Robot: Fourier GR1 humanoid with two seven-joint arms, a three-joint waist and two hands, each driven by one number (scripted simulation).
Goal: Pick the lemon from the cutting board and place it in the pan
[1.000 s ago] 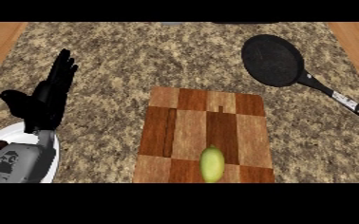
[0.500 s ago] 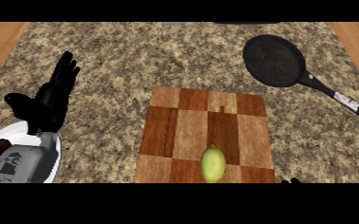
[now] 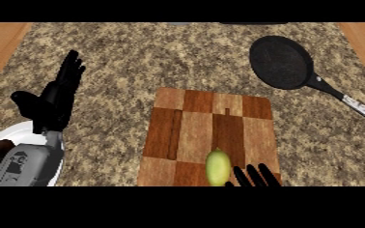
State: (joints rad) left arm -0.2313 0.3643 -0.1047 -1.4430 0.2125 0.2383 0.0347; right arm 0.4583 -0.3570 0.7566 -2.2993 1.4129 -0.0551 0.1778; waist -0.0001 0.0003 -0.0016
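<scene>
1. The yellow-green oval lemon lies on the brown checkered wooden cutting board, near the board's lower edge at the lower centre of the frame – it has not been lifted.
2. The right robot hand shows only as black fingertips at the bottom edge, just right of the lemon; they look straight and released, holding nothing, apparently placed for a grasp from the side.
3. The left robot hand rests at the left of the frame, fingers up and relaxed, grasping nothing and well apart from the board.
4. The round black frying pan sits at the upper right on the speckled stone desk, its handle pointing toward the right edge.
5. Between board and pan the desk is bare – open room for a carry up and to the right, I judge.
6. The lemon's closeness to the board's lower edge could let it roll off if nudged.
</scene>
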